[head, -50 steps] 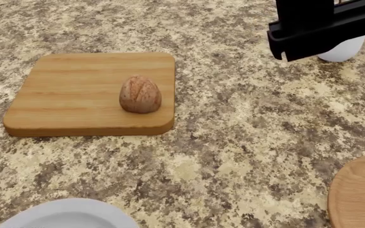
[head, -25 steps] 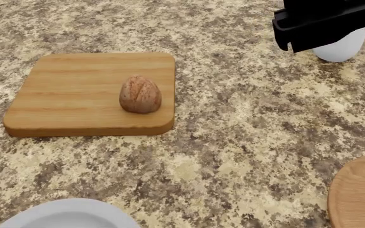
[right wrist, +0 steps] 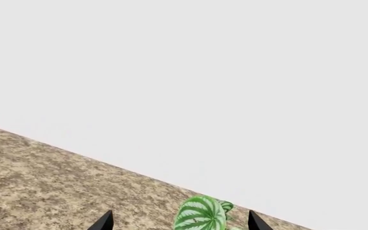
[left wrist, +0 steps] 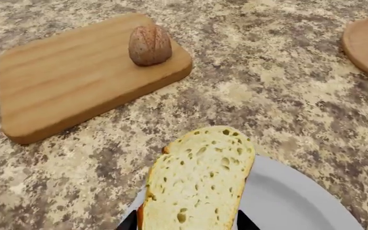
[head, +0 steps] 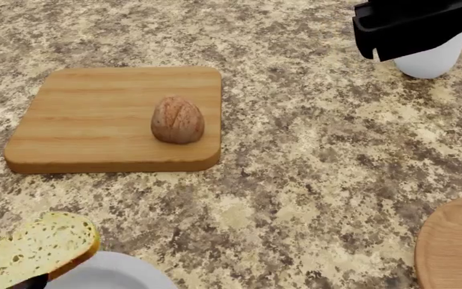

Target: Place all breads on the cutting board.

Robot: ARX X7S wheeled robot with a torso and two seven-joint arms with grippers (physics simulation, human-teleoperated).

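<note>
Left wrist view shows the bread slice point(left wrist: 197, 182) up close, pale yellow with little holes and a tan crust. The left gripper point(left wrist: 185, 221) has its two dark tips on either side of the slice, pinching it. The slice hangs over the white plate point(left wrist: 299, 201), and it looks lifted off it. In the head view the same slice point(head: 38, 248) peeks in at the near left corner, next to the plate's rim point(head: 110, 268).

So the step in hand looks like carrying the slice to the cutting board point(left wrist: 63, 76). The brown nut point(head: 177, 120) already sits on the board point(head: 94, 114), near its right side. The left part of the board is bare wood.

Next, the arm likely needs to move the slice away from the plate, across the speckled counter point(head: 295, 180), and lower it flat on the bare part of the board. It should stay clear of the nut so it does not knock it off. Nothing else lies between the slice and the board.

Off to the right is a round wooden plate point(head: 456, 244), well apart from the board. Farther back stands a white cup point(head: 432, 60). The right gripper point(right wrist: 178, 220) is raised up high there, fingers apart and holding nothing. Past them a striped green leaf point(right wrist: 200, 214) shows.
</note>
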